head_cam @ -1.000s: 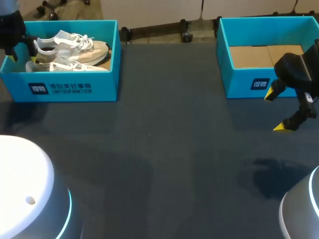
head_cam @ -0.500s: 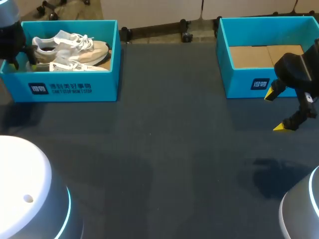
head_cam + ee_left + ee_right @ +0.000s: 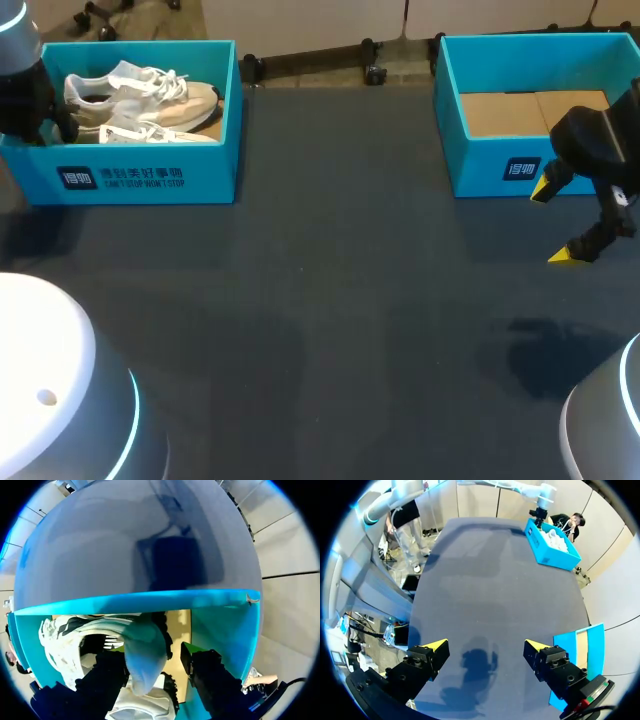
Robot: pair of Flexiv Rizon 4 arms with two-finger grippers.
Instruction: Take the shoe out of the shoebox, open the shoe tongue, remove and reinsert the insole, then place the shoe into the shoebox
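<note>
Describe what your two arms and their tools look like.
Left arm and right arm: glossy white rounded shells with a thin glowing blue ring. Right tool: black blocky fingers with bright yellow wedge tips. Left tool: black fingers too, one greenish-yellow tip showing.

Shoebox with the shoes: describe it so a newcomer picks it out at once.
On the dark table, look to the far left corner in the head view: a teal open-topped shoebox. Unlike the other teal box at far right, which shows only bare brown cardboard, this one holds white-and-beige shoes.
</note>
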